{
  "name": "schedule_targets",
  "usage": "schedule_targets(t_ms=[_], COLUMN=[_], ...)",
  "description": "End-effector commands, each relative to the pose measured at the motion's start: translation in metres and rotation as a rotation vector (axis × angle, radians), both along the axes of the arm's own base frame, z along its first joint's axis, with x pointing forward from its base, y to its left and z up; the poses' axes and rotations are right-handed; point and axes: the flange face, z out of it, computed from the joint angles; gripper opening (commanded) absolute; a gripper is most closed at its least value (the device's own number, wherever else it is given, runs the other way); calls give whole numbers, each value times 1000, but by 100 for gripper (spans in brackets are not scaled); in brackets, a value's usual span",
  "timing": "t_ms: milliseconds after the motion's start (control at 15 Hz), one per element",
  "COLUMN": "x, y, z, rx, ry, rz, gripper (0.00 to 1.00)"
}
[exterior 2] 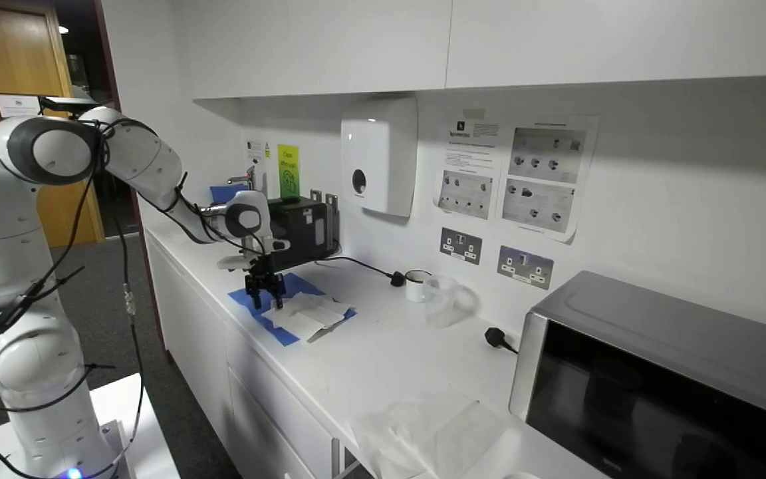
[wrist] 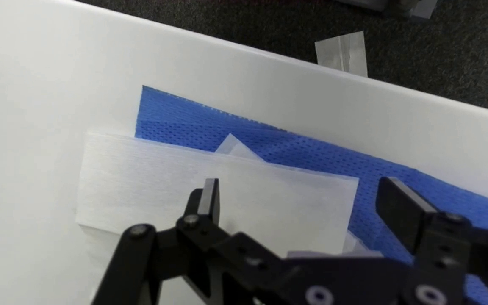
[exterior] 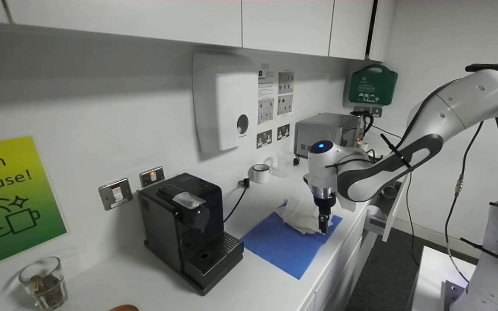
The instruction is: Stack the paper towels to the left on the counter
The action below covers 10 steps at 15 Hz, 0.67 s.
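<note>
You have the pincer [wrist: 301,192] spread wide — empty, one finger [wrist: 206,201] over the white paper towels [wrist: 286,207], the other over blue towelling [wrist: 311,154]; whether it touches, you can't tell. White lies partly on blue, on the counter [wrist: 36,97], beside the black coffee machine [exterior: 162,220]. The green first-aid kit [exterior: 372,88] shows in an exterior view alone — so does the wooden door [exterior 2: 7,43].

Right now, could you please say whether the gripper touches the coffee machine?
Apart: an exterior view shows blue paper towel through the gap between gripper and coffee machine.
</note>
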Motion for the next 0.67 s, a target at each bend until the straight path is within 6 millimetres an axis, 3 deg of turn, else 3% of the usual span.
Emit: schedule_targets(t_ms=[0,600], x=[5,5], y=[5,4], z=[7,5], rx=[-11,4], ry=[-13,-9], rz=[-4,5], gripper=[100,100])
